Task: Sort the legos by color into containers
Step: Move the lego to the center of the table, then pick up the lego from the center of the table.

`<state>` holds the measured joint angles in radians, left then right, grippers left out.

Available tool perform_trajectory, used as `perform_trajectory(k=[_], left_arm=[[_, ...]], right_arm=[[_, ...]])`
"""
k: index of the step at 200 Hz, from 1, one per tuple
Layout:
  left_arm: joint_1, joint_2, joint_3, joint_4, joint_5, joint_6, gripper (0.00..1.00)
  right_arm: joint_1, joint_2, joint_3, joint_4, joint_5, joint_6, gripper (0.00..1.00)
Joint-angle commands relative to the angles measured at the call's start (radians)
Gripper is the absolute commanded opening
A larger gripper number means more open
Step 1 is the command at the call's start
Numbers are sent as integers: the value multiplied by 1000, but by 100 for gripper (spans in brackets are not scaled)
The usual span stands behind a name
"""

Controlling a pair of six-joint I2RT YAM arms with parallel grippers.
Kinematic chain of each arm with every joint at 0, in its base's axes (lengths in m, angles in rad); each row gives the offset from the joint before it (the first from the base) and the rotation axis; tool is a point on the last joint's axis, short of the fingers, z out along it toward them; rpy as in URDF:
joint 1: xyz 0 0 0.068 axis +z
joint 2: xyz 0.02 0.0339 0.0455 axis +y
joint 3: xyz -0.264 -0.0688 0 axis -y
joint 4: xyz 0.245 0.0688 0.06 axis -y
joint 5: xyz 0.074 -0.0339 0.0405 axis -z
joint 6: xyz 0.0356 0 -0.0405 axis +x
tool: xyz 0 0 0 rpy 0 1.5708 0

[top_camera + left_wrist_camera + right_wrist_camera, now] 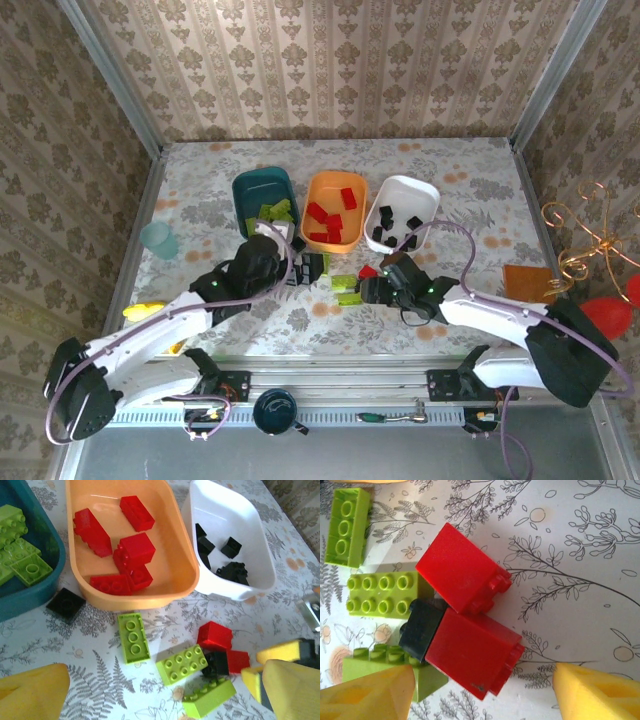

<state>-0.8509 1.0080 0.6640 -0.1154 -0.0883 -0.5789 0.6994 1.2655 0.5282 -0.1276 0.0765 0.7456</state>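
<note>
plastic tubs stand in a row at the far side of the table (480,200): the teal tub (252,188) holds lime bricks, the orange tub (322,184) red ones, the white tub (418,194) black ones. this one-colour-per-tub layout indicates that sorting is well advanced. the loose cluster (350,288) of lime, red and black bricks lies on the table just in front of the tubs, between the two arms, not yet sorted.

the left gripper (160,692) hangs over this cluster with its yellow fingers (32,692) spread wide and nothing between them. the right gripper (480,695) has its fingers apart on either side of the lower red brick (472,652), not pressing on it. judged from this straddle, that brick is the next pick, bound for the orange tub.

the right wrist view shows that the lower red brick touches the upper red brick (460,575) and the black brick (420,630), so closing may drag a neighbour along. the left wrist view adds a flat black brick (66,603) on the table, close against the teal and orange tubs and well apart from the cluster. the top view alone gives both arms and all three tubs together.
</note>
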Motion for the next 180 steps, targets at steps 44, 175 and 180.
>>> perform_trajectory(k=[44, 175, 180], left_arm=[[-11, -80, -69, -24, -70, -45, 100], [-11, -101, -101, -26, -70, -64, 100], [-10, -101, -104, -27, -69, -64, 100]], right_arm=[[2, 77, 31, -87, 158, 58, 70], [-29, 80, 42, -79, 80, 13, 75], [-29, 89, 37, -67, 80, 16, 74]])
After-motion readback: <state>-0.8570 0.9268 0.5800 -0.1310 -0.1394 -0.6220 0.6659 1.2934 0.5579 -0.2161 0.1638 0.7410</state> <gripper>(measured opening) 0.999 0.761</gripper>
